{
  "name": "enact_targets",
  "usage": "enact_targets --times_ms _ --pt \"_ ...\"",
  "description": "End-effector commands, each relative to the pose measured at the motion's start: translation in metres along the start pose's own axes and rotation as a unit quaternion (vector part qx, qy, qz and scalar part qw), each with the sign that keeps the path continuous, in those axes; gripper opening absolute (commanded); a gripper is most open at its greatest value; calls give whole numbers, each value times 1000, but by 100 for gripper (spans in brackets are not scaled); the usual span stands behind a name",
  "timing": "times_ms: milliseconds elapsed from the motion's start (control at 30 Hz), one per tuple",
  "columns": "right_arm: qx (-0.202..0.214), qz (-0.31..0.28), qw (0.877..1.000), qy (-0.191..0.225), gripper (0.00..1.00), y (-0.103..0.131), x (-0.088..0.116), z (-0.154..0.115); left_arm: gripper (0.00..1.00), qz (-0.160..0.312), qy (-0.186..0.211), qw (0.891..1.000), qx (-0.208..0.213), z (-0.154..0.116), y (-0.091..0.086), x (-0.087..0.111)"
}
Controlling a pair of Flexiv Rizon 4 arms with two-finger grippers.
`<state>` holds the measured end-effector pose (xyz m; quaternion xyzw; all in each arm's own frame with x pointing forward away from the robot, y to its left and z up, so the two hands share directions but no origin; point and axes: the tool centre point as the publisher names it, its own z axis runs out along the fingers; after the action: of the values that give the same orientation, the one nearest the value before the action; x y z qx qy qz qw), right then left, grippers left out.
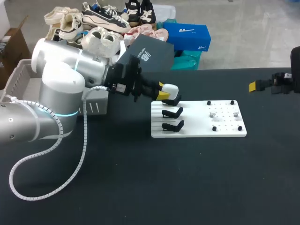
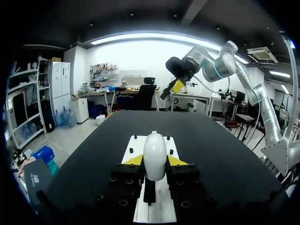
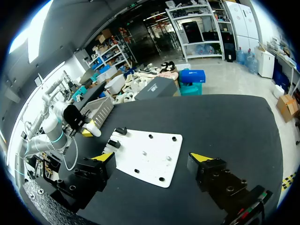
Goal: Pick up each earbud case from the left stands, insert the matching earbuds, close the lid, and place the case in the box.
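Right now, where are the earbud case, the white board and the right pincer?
earbud case point(image 2: 154, 157): left wrist view, middle of its white shell.
white board point(image 1: 196, 123): head view, bare middle stretch.
right pincer point(image 3: 153, 157): right wrist view, midway between its yellow tips.

The earbud case point(image 1: 170, 89), a smooth, rounded white shell, is pinched between the yellow tips of the left gripper point(image 1: 164, 95). It hangs over the 10 o'clock corner of the white board point(image 1: 197, 130). Black stands point(image 1: 172, 112) line the board's 9 o'clock side, the two nearer ones bare, and two small pale earbuds point(image 1: 213, 114) rest among black pegs point(image 1: 214, 128) toward 3 o'clock.
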<state>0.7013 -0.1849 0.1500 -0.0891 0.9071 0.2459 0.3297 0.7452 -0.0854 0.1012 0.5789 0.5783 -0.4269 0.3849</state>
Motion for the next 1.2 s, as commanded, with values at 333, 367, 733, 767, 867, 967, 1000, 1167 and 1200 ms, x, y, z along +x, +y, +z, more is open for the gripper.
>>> enact_targets --times_ms 333,367,733,767,867,967,1000,1167,1200 --pt "-3 -1 1000 0 100 -1 0 0 0 15 -50 998 -30 -11 -71 -39" --pt "-3 -1 1000 0 100 -1 0 0 0 16 -51 998 -28 -11 -73 -40" --pt "-3 -1 1000 0 100 -1 0 0 0 39 -62 997 -16 -2 -101 -48" --pt "-3 -1 1000 0 100 -1 0 0 0 36 -62 997 -17 -2 -102 -48" --pt "-3 -1 1000 0 100 -1 0 0 0 36 -62 997 -17 -2 -102 -48" --pt "-3 -1 1000 0 100 -1 0 0 0 36 -62 997 -17 -2 -102 -48" --pt "-3 -1 1000 0 100 -1 0 0 0 36 -62 997 -17 -2 -102 -48" --pt "-3 -1 1000 0 100 -1 0 0 0 36 -62 997 -17 -2 -102 -48" --pt "-3 -1 1000 0 100 -1 0 0 0 36 -62 997 -17 -2 -102 -48"
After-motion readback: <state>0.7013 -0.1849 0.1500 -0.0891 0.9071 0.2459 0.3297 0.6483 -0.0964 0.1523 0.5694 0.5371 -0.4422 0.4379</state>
